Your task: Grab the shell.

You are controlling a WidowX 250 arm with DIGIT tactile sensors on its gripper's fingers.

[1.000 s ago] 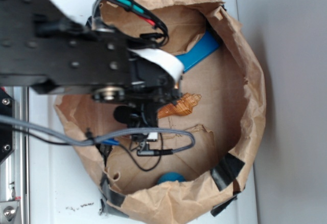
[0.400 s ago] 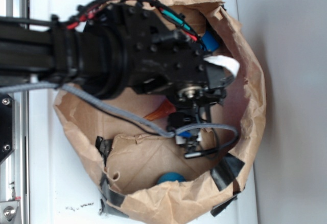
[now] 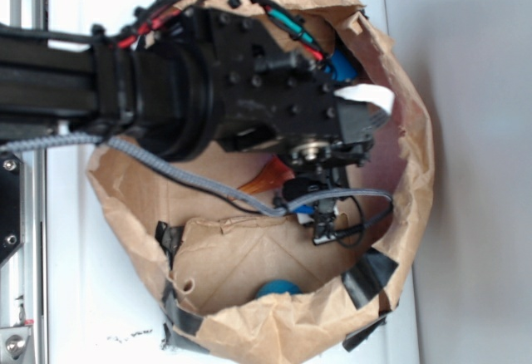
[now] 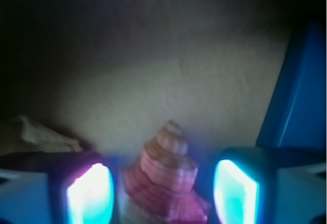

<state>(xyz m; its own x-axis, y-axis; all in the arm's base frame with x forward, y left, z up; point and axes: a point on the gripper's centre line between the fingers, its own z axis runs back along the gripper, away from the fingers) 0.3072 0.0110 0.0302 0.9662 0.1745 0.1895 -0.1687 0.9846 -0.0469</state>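
1. Exterior view: the arm (image 3: 191, 90) reaches in from the left over a paper bag (image 3: 407, 156) with its walls rolled down into a shallow basin, which keeps the loose things from sliding off. The gripper (image 3: 320, 185) hangs low over the middle of the bag floor, towards the right wall. Only the thin orange tail of the shell (image 3: 264, 183) pokes out to the left from under the wrist; the swollen body is hidden beneath it. A blue block (image 3: 342, 66) leans against the upper right wall, and a small round blue thing (image 3: 277, 288) sits by the bottom wall, well apart from the shell. From here I cannot tell how the fingers stand.

2. Wrist view: the shell (image 4: 164, 185) lies between the two fingers (image 4: 91, 196), its spiral tip pointing away from the camera. The fingers are closed in on each side of the ribbed body, so the shell is gripped. That straddling looks meant to let them hold the widest part. The blue block (image 4: 299, 96) rises at the right edge, just beside the right finger.
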